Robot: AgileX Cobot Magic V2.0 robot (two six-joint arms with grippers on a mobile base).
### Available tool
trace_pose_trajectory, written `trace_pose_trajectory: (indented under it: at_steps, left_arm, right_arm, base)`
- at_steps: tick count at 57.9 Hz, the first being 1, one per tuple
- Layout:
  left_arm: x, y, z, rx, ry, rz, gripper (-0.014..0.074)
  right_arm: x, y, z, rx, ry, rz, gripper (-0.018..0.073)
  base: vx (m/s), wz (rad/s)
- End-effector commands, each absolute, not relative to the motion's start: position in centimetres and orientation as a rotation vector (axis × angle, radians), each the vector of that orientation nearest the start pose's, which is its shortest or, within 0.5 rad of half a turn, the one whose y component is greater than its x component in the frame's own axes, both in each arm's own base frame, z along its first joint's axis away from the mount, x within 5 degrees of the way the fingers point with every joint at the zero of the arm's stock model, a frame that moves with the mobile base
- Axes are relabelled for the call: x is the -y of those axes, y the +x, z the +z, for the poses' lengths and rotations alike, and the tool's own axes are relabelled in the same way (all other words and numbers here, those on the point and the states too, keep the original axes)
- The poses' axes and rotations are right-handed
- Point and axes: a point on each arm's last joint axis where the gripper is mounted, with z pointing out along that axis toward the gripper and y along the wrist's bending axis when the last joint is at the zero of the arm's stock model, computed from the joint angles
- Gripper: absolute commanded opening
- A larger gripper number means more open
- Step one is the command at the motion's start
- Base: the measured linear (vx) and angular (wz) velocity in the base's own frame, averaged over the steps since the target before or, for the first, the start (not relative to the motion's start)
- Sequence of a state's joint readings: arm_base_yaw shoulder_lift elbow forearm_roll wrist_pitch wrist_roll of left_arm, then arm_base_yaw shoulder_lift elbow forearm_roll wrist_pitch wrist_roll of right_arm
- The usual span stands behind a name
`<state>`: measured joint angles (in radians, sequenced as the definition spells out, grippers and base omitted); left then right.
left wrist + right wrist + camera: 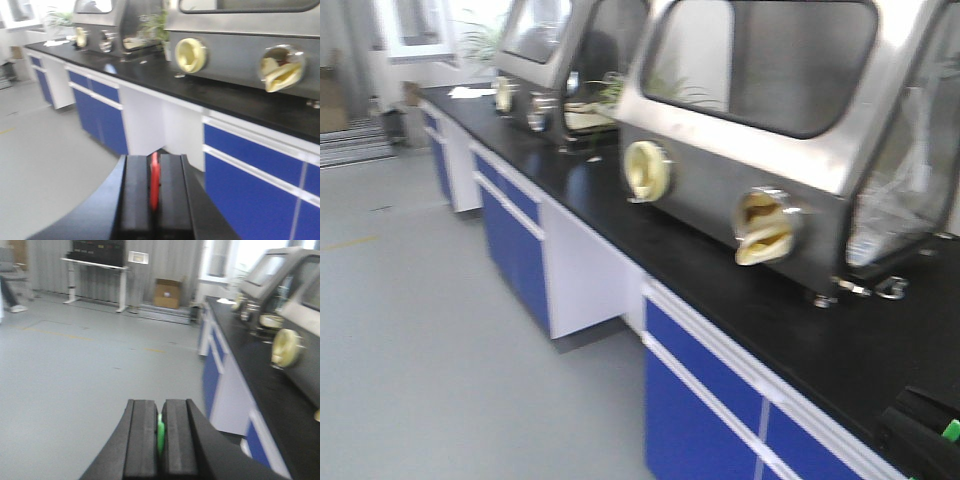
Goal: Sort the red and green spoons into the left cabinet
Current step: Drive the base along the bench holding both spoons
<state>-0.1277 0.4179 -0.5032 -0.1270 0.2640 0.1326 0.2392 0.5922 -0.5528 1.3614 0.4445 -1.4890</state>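
My left gripper point(154, 159) is shut on a red spoon point(154, 182), seen edge-on as a thin red strip between the black fingers. My right gripper point(160, 406) is shut on a green spoon point(160, 434), also edge-on between the fingers. In the front view only a black gripper point(918, 428) with a bit of the green spoon point(951, 430) shows at the bottom right corner. Blue cabinets point(516, 238) run under a long black bench, and show ahead of the left gripper in the left wrist view point(98, 107). All cabinet doors in view are closed.
The black countertop point(650, 235) carries steel glove boxes point(750, 110) with yellow port covers point(648, 170). Grey floor point(430, 340) lies to the left of the bench. Far off in the right wrist view stand a cardboard box point(167, 293) and a white desk point(95, 270).
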Motion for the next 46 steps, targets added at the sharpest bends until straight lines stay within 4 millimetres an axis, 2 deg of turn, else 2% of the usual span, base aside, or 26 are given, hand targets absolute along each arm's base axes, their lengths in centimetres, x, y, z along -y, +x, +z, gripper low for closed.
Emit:
trace_pose_trajectory:
  at_steps: [1, 18, 46]
  left_arm:
    - [1.39, 8.99, 34.6, -1.55, 0.114, -0.126, -0.0003]
    - [1.39, 8.99, 34.6, -1.55, 0.114, -0.126, -0.0003]
    - [1.39, 8.99, 34.6, -1.55, 0.114, -0.126, -0.0003]
  right_arm:
    - [-6.62, 10.54, 35.19, -1.476, -0.614, 0.454, -0.0003]
    - [-6.66, 10.51, 35.18, -1.476, -0.618, 0.459, -0.0003]
    - [-6.66, 10.51, 35.18, -1.476, -0.619, 0.458, -0.0003]
  base:
    - [0.0, 0.65]
    - [0.05, 0.65]
    - [0.15, 0.49]
